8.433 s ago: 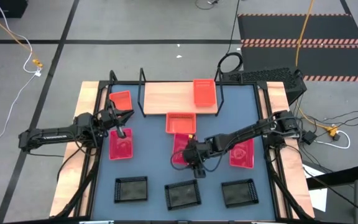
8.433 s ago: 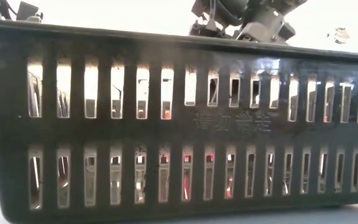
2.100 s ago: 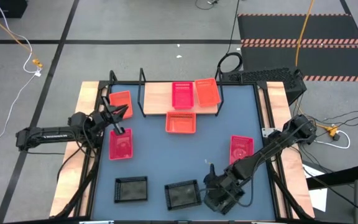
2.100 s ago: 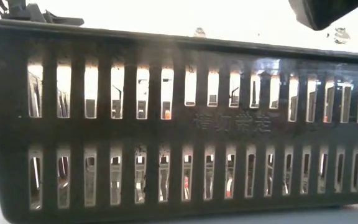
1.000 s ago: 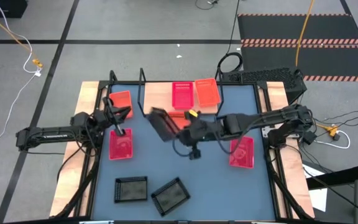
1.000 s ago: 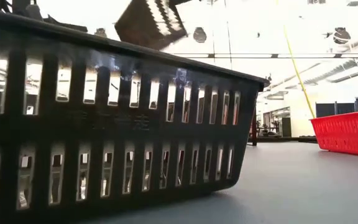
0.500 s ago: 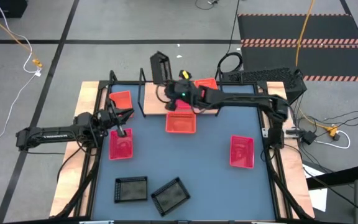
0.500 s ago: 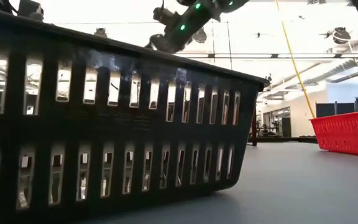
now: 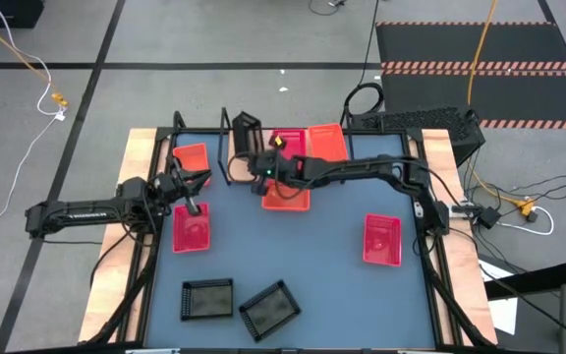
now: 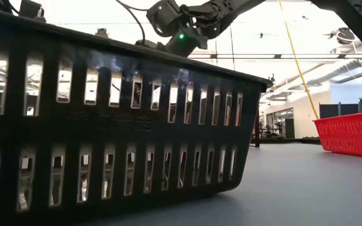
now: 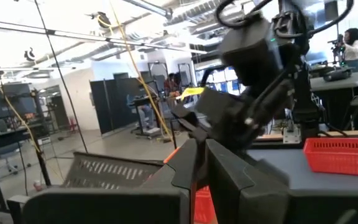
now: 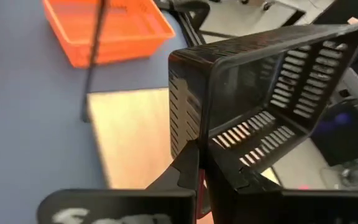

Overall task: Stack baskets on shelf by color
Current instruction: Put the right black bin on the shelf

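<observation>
Right end effector (image 9: 254, 149) is over the left part of the shelf (image 9: 244, 152), at the far edge of the worktop (image 9: 293, 246). Its fingers (image 12: 188, 168) are clamped on the wall of a black basket (image 9: 245, 131), which is held tilted above the plank. On the shelf's right part lie a red basket (image 9: 288, 146) and an orange basket (image 9: 326, 144), side by side. A second orange basket (image 9: 287, 195) sits on the worktop just in front of the shelf; a third (image 9: 191, 156) lies near the far left corner.

Left end effector (image 9: 191, 206) hangs over a red basket (image 9: 193, 232) at the left edge, fingers (image 11: 185, 165) closed together, holding nothing.

Another red basket (image 9: 381, 240) lies near the right edge. Two black baskets (image 9: 208, 298) (image 9: 269, 309) rest along the near edge, the second skewed.
</observation>
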Robot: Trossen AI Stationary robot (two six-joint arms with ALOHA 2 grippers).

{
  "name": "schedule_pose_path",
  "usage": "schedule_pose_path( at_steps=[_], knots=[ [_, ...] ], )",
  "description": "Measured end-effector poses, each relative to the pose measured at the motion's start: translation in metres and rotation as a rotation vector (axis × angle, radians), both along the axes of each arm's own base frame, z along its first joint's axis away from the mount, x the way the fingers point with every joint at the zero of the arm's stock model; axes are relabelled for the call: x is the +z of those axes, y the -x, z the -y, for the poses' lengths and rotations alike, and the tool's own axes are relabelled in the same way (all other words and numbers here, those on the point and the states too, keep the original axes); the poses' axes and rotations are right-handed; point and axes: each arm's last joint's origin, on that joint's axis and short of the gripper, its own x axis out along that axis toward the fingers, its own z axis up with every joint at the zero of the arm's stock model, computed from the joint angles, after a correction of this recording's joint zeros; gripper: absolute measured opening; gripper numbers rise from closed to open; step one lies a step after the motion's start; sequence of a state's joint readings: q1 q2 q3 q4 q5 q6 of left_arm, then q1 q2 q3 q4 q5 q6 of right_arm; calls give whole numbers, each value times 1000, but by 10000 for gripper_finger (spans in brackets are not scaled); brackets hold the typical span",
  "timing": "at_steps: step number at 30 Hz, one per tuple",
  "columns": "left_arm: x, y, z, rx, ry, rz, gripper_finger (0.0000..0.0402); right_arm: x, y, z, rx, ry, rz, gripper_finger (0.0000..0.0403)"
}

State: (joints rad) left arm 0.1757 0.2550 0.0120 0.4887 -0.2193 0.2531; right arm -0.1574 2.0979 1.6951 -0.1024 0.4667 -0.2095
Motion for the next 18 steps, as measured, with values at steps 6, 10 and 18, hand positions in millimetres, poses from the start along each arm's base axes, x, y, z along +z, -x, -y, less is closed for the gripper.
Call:
schedule_pose_path(
  at_steps=[6,10,18],
  knots=[
    [2,0,0,6,-24,7,37,2,-3,-17,-7,-58,51,4],
    [3,1,0,6,-27,20,37,0,-3,-19,-27,-91,70,4],
    [3,1,0,3,-17,21,37,-16,-5,-18,-37,-104,27,4]
  ],
)
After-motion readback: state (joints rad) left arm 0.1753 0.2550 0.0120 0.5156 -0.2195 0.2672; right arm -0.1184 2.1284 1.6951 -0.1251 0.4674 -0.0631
